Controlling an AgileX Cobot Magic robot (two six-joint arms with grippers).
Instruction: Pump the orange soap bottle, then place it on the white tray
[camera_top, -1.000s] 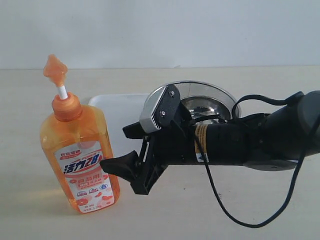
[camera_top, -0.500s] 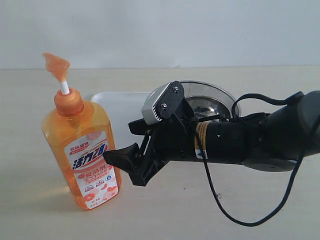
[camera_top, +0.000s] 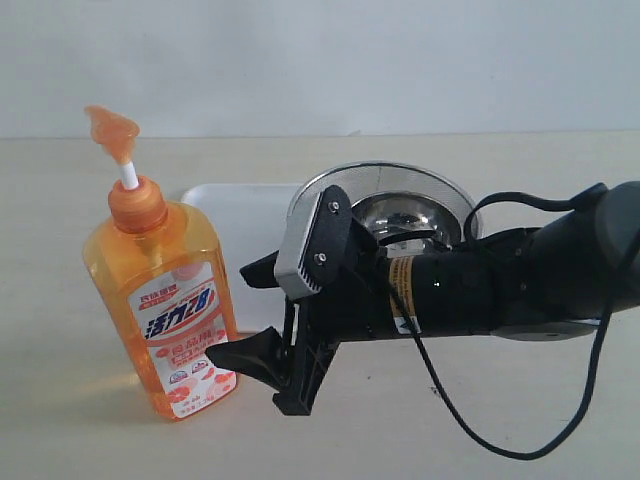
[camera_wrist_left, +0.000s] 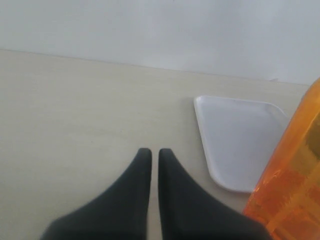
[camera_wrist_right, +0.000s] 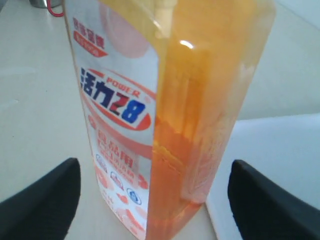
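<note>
The bottle (camera_top: 165, 300) stands quietly on the tabletop (camera_top: 60, 430), just beside the tray (camera_top: 235, 215), not on it. My right hand (camera_top: 235, 315) has rolled and dropped lower, spread wide with a finger on either side of the bottle's body, gripping nothing yet. I judge I'm lining up to lift it. My left hand (camera_wrist_left: 151, 155) is all but closed, empty.
</note>
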